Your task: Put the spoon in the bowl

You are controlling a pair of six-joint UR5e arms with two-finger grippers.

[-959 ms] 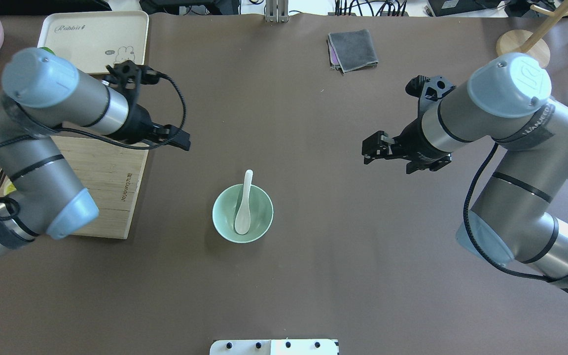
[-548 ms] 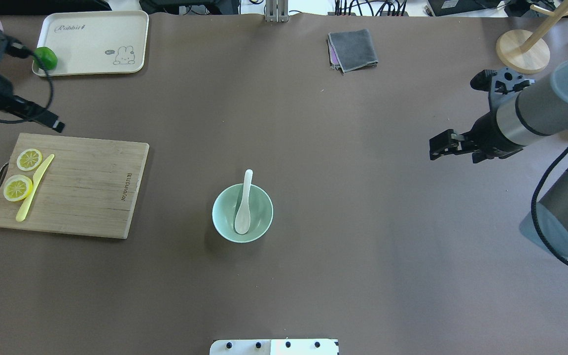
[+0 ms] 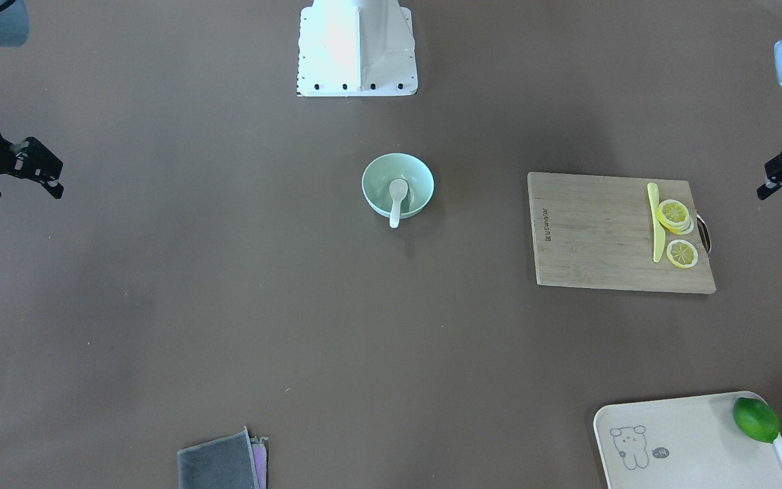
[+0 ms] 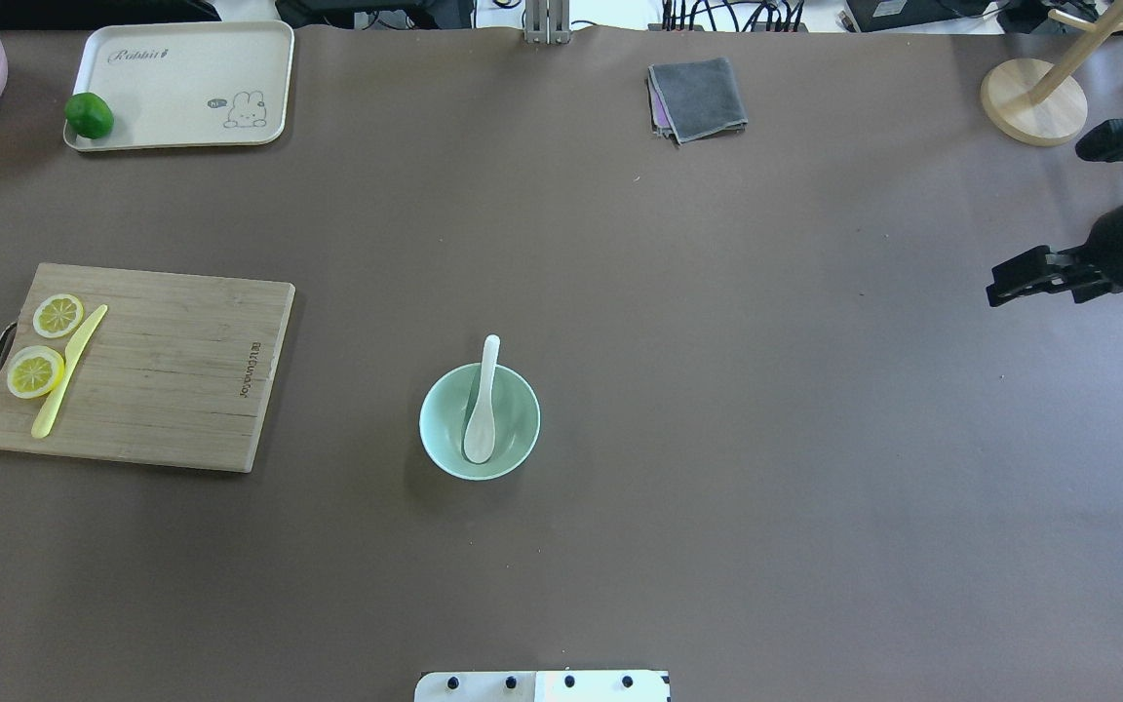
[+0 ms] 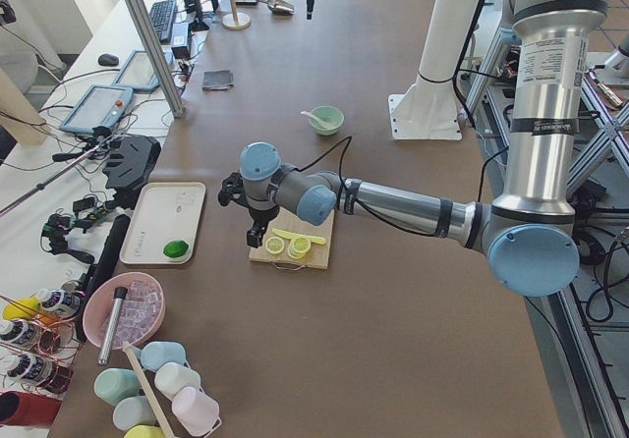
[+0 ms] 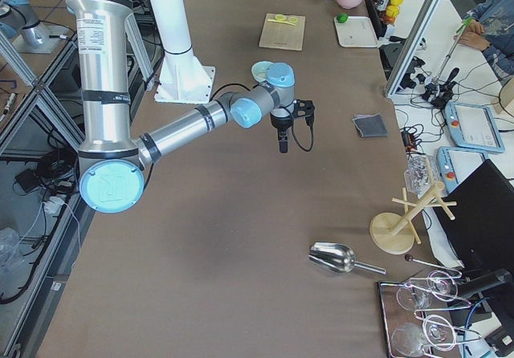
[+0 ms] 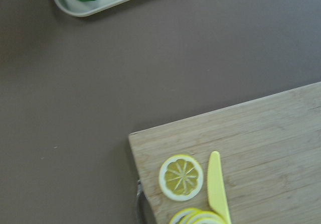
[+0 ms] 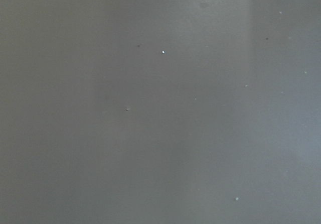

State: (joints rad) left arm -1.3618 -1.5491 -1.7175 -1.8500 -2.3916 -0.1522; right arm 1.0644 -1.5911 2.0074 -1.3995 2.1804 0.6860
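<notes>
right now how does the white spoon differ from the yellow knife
Colour: the spoon is glossy white, the knife pale yellow.
Shape: the spoon ends in an oval scoop, the knife is a slim flat blade.
Pose: the spoon leans in the bowl, handle over the rim; the knife lies flat on the cutting board beside the lemon slices.
Both are small utensils, and nothing grips either.

The left tool (image 3: 770, 182) has pulled back out of the overhead frame past its left edge, uncovering the cutting board (image 4: 172, 370), lemon slices (image 4: 35, 371) and lime (image 4: 89, 115). The right tool (image 4: 1006, 281) has retreated to the far right edge.
</notes>
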